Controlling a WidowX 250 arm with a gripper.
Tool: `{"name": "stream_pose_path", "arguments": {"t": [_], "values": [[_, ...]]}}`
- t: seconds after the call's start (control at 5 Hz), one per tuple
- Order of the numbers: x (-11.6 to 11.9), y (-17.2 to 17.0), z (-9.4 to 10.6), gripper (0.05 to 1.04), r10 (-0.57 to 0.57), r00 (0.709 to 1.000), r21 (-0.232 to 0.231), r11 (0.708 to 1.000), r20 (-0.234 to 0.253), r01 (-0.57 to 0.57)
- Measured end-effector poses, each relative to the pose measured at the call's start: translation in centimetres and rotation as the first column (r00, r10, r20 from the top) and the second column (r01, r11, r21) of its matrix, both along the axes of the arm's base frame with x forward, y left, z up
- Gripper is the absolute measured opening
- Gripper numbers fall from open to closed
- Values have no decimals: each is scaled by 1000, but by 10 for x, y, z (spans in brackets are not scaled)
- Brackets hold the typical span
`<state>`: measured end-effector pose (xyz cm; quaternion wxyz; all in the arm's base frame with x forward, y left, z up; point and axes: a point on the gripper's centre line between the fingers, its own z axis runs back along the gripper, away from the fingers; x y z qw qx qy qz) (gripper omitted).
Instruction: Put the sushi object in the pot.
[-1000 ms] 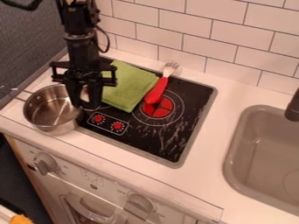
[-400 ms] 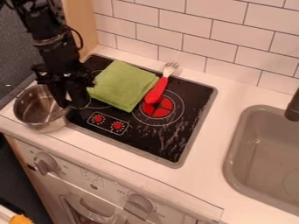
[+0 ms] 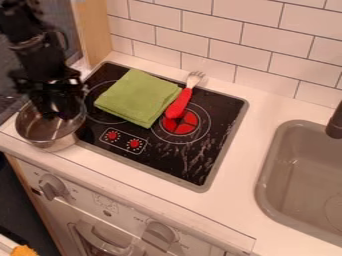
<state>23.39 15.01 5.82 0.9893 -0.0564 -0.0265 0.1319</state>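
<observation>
The black gripper (image 3: pixel 59 114) hangs at the left of the view, its lower end over the inside of the metal pot. That silver pot (image 3: pixel 48 136) stands upright on the white counter, against the left edge of the black stove top. The gripper hides the pot's back rim and part of its interior.
A folded green cloth (image 3: pixel 138 97) lies on the stove top (image 3: pixel 200 162), right of the gripper. Beside it rests a red-handled fork (image 3: pixel 179 104) with its handle end on the red burner. A grey sink (image 3: pixel 304 185) is at the right, and a tiled wall (image 3: pixel 200 30) runs behind.
The gripper has moved left, from the pot's right side to over its inside. The pot shifted a little left between the two earlier frames. Cloth and fork stayed put.
</observation>
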Motion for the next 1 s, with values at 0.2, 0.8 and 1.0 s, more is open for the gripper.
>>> {"name": "stream_pose_path", "arguments": {"t": [0.2,0.8,1.0], "values": [[-2,14,-9,386,65,996,4,998,-67,-64],[37,-29,32,995,-171,984,113,980,53,165],[44,-34,47,1004,-213,974,131,971,79,202]]}}
